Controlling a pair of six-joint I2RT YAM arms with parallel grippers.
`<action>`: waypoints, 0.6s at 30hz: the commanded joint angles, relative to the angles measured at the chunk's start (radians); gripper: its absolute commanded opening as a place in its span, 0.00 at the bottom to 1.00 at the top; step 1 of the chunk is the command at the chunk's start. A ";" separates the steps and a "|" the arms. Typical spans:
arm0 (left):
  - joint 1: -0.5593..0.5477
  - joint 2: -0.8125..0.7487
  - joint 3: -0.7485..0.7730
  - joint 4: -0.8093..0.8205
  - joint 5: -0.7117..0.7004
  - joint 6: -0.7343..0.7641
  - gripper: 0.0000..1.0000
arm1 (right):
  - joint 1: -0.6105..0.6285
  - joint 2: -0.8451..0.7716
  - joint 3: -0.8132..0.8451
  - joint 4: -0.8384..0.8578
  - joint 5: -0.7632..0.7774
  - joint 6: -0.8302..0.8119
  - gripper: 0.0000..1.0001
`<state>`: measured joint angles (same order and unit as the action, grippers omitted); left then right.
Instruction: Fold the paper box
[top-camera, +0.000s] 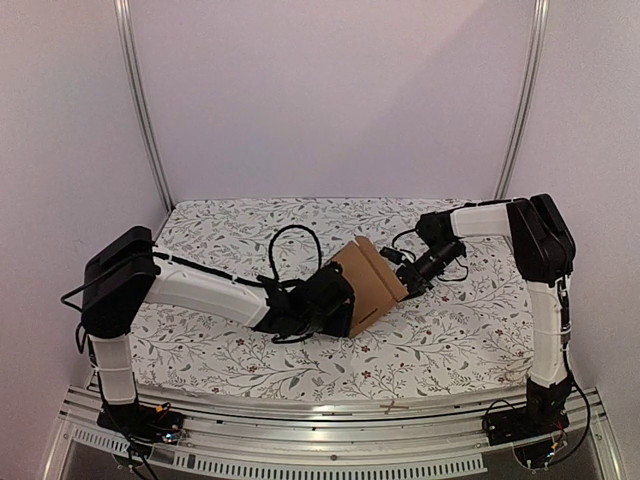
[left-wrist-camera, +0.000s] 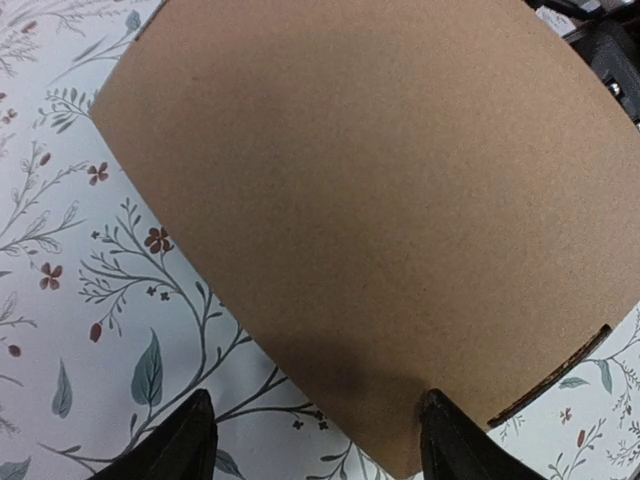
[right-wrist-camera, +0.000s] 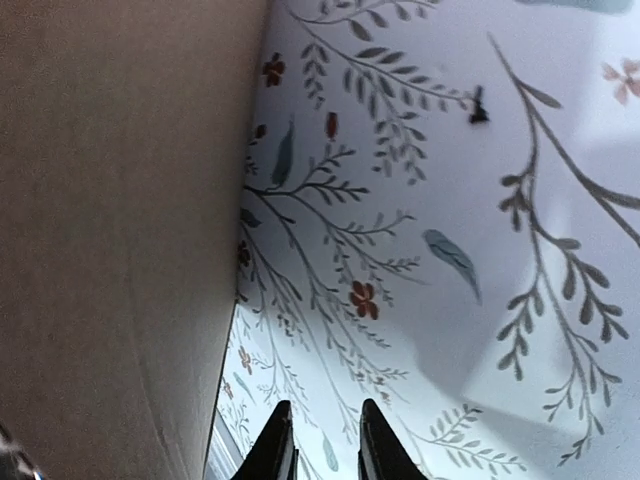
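Box (top-camera: 372, 280) sits centre frame between left gripper (left-wrist-camera: 318, 440), jaws wide apart, and right gripper (right-wrist-camera: 322, 440), jaws slightly apart, empty.

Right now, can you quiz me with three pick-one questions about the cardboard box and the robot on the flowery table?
1. Where does the plain brown cardboard box sit?
A in the middle of the white leafy tablecloth
B at its far left edge
C on the metal rail

2. What colour are the small flowers on that cloth?
A yellow
B red
C purple

3. How do the left arm's black fingers stand?
A pressed shut
B hidden
C wide apart

Answers:
1 A, the top view shows the box mid-cloth.
2 B, the left wrist view shows red blooms.
3 C, cloth and a box corner show between them.
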<state>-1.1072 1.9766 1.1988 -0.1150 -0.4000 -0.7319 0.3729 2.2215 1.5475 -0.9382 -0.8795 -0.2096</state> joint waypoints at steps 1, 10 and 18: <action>0.006 -0.037 -0.044 -0.058 0.030 0.024 0.69 | 0.044 -0.086 0.002 -0.010 -0.042 -0.058 0.22; 0.031 -0.184 -0.119 -0.294 -0.127 -0.068 0.72 | 0.188 -0.127 -0.116 0.004 -0.012 -0.095 0.23; 0.155 -0.314 -0.243 -0.324 -0.070 -0.166 0.76 | 0.319 -0.174 -0.152 -0.074 -0.003 -0.138 0.26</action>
<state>-1.0309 1.6794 0.9810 -0.3721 -0.4873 -0.8425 0.6552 2.1128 1.4139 -0.9443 -0.8959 -0.2924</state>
